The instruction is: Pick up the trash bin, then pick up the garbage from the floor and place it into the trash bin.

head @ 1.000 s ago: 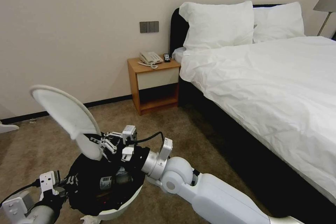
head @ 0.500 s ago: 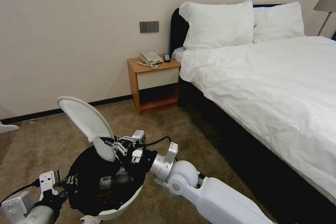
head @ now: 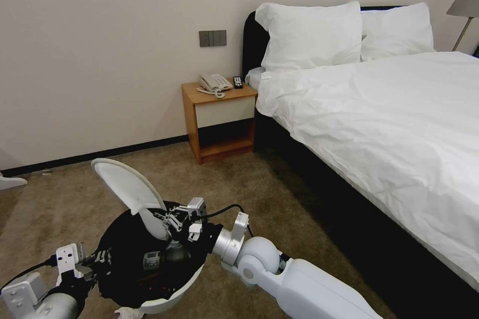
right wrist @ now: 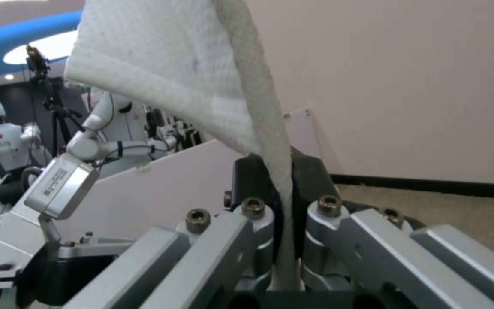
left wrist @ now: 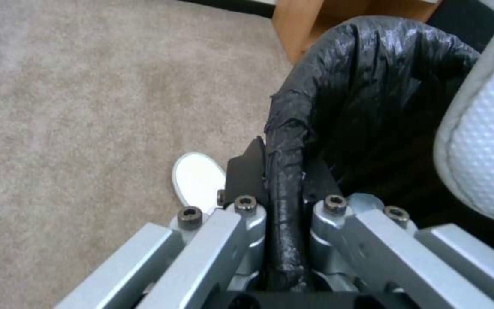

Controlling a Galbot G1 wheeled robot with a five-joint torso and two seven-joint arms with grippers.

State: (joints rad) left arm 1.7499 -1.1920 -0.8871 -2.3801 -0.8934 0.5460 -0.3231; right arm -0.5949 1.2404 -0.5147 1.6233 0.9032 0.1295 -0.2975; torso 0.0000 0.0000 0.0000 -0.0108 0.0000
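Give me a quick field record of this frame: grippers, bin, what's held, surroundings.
left gripper: shut on the trash bin, clamped on its black-bagged rim
right gripper: shut on a white slipper, over the bin mouth
slipper: heel end at the bin opening, toe angled up
bin contents: litter inside, kinds hard to tell
floor: second white slipper on the carpet beside the bin
surroundings: nightstand, bed

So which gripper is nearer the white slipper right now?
Right. The right gripper is shut on the white slipper, holding it above the trash bin. The left gripper is off to the side, shut on the bin's bagged rim, not touching the slipper.
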